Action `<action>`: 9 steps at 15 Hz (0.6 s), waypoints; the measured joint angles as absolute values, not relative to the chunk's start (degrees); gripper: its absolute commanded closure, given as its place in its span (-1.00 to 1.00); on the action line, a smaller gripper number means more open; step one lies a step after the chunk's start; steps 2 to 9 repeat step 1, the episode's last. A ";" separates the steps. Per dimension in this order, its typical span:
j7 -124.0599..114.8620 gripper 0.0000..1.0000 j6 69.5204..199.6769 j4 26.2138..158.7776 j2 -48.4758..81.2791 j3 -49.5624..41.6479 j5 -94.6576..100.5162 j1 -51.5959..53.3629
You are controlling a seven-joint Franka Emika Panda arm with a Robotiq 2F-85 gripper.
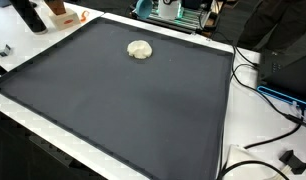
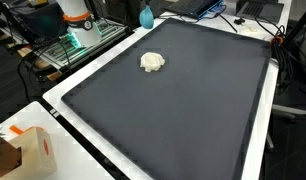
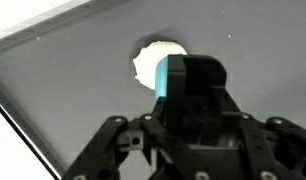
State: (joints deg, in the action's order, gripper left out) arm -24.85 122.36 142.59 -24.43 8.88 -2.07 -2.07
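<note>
The pale crumpled lump, lying on the dark mat of the tabletop just beyond the jaws, is judged light, soft and easily squashed, best pinched across its middle; the jaws' opening cannot be told.

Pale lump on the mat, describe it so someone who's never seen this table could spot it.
A dark grey mat covers most of the white table. Toward the end nearest the robot's base lies a small cream-white crumpled lump. It is the only thing on the mat, pale against the dark.
</note>
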 measured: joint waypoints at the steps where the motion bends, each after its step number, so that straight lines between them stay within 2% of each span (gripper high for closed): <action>1: -24.85 0.00 122.36 142.59 -24.43 8.88 -2.07 -2.07; 9: -24.85 0.00 122.36 142.59 -24.43 8.88 -2.07 -2.07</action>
